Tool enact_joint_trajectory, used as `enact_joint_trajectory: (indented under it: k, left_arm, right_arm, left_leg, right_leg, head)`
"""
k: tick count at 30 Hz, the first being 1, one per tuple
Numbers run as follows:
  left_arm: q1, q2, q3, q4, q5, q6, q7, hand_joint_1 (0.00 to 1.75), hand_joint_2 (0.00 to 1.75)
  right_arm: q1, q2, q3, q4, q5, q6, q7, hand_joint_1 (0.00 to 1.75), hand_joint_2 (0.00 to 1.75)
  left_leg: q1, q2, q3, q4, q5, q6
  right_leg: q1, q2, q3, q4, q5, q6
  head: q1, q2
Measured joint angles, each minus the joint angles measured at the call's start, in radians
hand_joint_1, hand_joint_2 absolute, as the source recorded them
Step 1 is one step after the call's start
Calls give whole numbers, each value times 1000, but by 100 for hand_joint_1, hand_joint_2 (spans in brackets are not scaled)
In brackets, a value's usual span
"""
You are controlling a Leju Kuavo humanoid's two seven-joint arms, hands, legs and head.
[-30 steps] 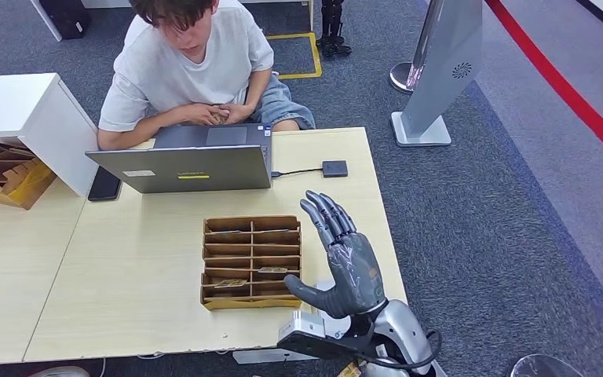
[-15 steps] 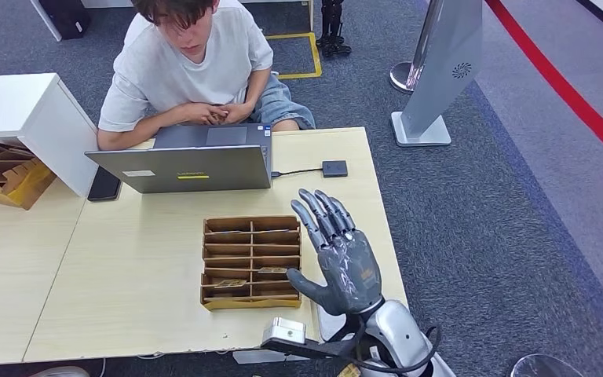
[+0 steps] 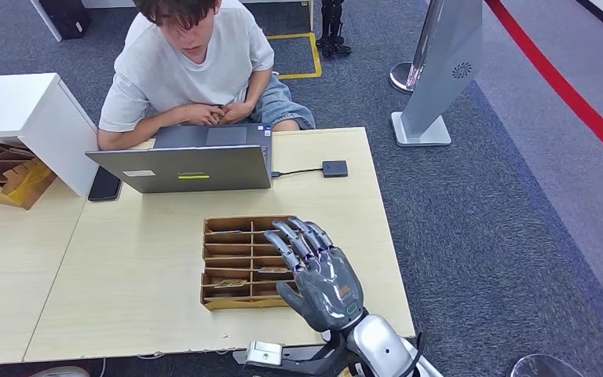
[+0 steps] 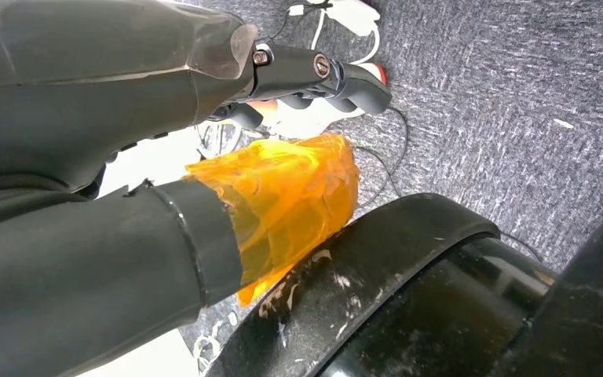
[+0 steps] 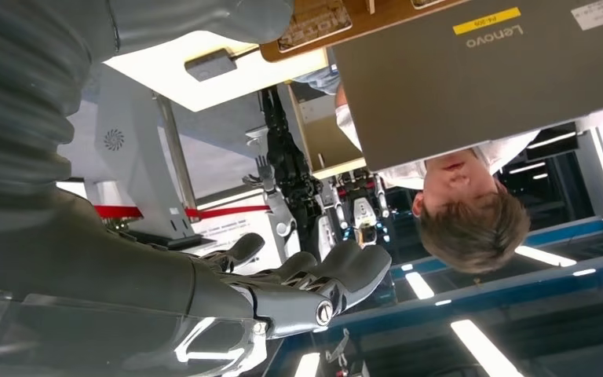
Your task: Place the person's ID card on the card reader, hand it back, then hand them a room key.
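The right hand has swung left and lower, now over the wooden tray's right edge at frame centre; fingers apart, holding nothing; room key cards lie in the near slots, light, stiff, slick; pinch an edge.

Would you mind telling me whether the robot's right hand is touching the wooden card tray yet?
No. In the head view the right hand overlaps the wooden card tray's right edge with fingers spread, but it is still well above the tray.
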Motion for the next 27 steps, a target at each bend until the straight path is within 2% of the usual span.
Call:
enact_joint_trajectory:
  k: [19, 23, 27]
  left_arm:
    - [0, 0, 0, 0, 0, 0, 0, 0, 0]
    - [0, 0, 0, 0, 0, 0, 0, 0, 0]
    - [0, 0, 0, 0, 0, 0, 0, 0, 0]
  right_arm:
    - [-2, -14, 15, 12, -5, 1, 7, 29, 175]
    - [-2, -15, 16, 13, -8, 2, 9, 37, 175]
    - [-3, -15, 16, 19, -13, 4, 12, 36, 175]
  left_leg:
    - [0, 0, 0, 0, 0, 0]
    - [0, 0, 0, 0, 0, 0]
    - [0, 0, 0, 0, 0, 0]
  right_leg:
    - [0, 0, 0, 0, 0, 0]
    - [0, 0, 0, 0, 0, 0]
    - [0, 0, 0, 0, 0, 0]
  head:
    - [0, 0]
    - [0, 0]
    - [0, 0]
